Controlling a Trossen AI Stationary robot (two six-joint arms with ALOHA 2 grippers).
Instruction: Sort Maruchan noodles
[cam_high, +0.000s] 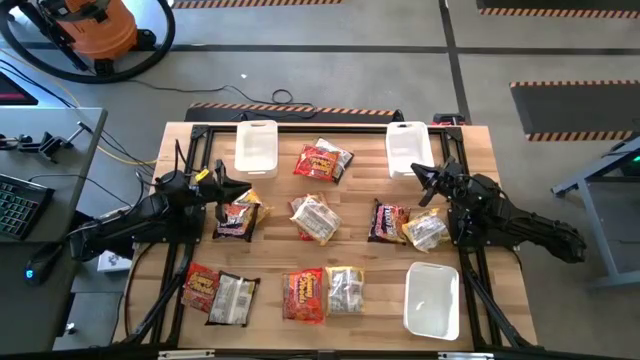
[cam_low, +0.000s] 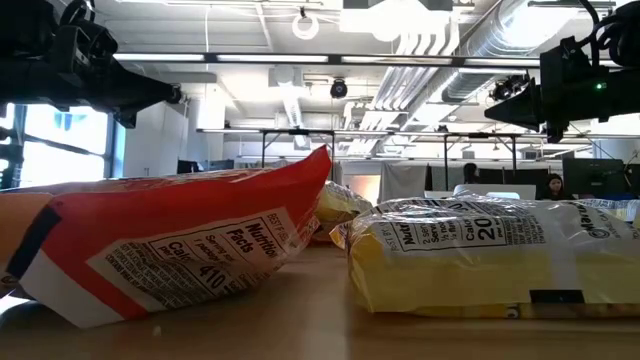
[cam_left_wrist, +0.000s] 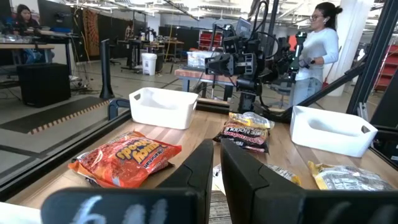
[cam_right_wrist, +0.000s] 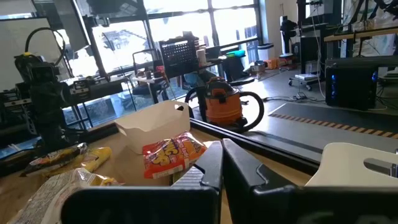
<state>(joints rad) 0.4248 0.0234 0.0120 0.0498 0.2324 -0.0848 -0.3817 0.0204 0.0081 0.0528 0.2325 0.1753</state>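
Several Maruchan noodle packets lie flat and scattered on the wooden table. There is a red one (cam_high: 322, 160) near the far edge, a brown one (cam_high: 237, 217) just below my left gripper, a yellow-white one (cam_high: 315, 218) in the middle, and a brown one (cam_high: 388, 222) beside a yellow one (cam_high: 428, 230) near my right gripper. More lie along the near edge (cam_high: 304, 295). My left gripper (cam_high: 222, 183) (cam_left_wrist: 216, 168) is shut and hovers over the table's left side. My right gripper (cam_high: 422, 180) (cam_right_wrist: 222, 165) is shut and hovers over the right side. Neither holds anything.
Three white bins stand on the table: far left (cam_high: 256, 147), far right (cam_high: 409, 147) and near right (cam_high: 432, 298). Black frame rails run along the table's sides. A person (cam_left_wrist: 314, 50) stands beyond the table, and an orange vacuum (cam_right_wrist: 224, 106) sits on the floor.
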